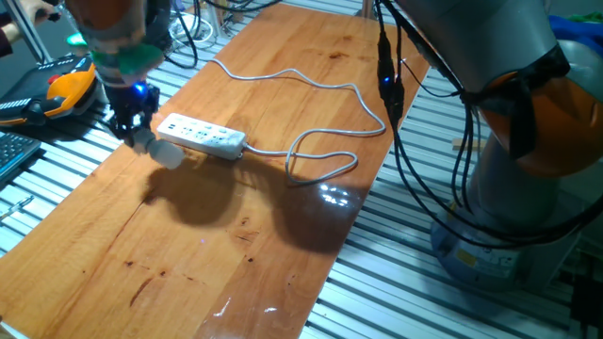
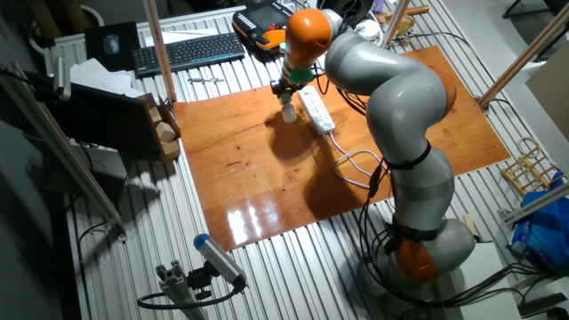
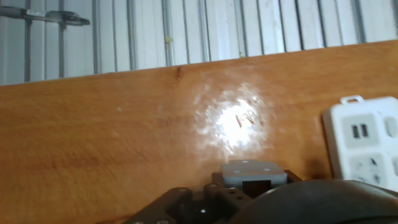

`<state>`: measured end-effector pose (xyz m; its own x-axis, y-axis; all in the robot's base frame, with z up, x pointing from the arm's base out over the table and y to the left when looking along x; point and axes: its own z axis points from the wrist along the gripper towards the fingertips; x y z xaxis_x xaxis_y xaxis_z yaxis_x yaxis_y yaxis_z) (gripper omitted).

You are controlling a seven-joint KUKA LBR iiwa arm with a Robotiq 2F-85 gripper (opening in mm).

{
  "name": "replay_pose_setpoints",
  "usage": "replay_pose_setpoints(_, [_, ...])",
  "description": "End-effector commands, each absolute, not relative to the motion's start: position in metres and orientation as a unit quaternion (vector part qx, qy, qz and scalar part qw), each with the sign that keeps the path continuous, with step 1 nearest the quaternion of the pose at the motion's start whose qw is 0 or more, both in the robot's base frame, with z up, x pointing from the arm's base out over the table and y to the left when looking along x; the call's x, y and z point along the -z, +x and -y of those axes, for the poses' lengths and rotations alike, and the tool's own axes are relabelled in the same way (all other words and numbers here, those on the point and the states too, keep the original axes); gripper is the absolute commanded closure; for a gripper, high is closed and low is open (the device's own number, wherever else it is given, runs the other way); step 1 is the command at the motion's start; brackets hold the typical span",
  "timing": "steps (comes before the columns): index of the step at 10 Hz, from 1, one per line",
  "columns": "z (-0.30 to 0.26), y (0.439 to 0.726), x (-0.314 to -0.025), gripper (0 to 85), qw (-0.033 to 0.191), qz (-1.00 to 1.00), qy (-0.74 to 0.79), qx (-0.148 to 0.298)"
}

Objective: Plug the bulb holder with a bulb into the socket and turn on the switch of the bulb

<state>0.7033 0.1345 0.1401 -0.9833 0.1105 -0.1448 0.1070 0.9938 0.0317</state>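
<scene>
Gripper (image 1: 139,132) — fingers closed on the bulb holder (image 1: 143,138), with the bulb (image 1: 169,156) sticking out below and to one side, tilted rather than hanging straight down. In the hand view only dark gripper hardware and a grey block fill the bottom edge; the held piece itself is not identifiable there.

Holder and bulb read as one small white unit, frosted rounded end, boxy body mostly hidden by the fingers. No red mark visible at this size.

Key relation: the socket (image 1: 200,136) — a white power strip — lies on the wooden table (image 1: 236,254) just beside the gripper, its near end almost under the bulb. The strip's long axis runs away from the gripper, toward the end where the grey cable (image 1: 320,155) leaves and loops across the wood. In the hand view the strip's end (image 3: 367,140) sits off to the right, outlets facing up.

Judgement: holder is not yet seated; the next move needs a sideways shift over an outlet, pins squared to the slots, then a press down.

Farther off: keyboard (image 2: 187,51) beyond the table edge.
</scene>
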Motion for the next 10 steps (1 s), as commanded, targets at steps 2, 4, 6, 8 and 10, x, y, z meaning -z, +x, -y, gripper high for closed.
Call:
replay_pose_setpoints(2, [-0.125,0.694,-0.149,85.0,0.059,-0.993,0.104,-0.009])
replay_pose_setpoints(4, [-0.114,0.683,-0.153,85.0,0.057,-0.989,0.132,-0.015])
replay_pose_setpoints(6, [-0.102,0.674,-0.152,85.0,0.06,-0.986,0.154,-0.013])
replay_pose_setpoints(8, [-0.089,0.664,-0.148,85.0,0.06,-0.98,0.189,-0.016])
replay_pose_setpoints(10, [-0.079,0.654,-0.146,85.0,0.057,-0.97,0.237,-0.021])
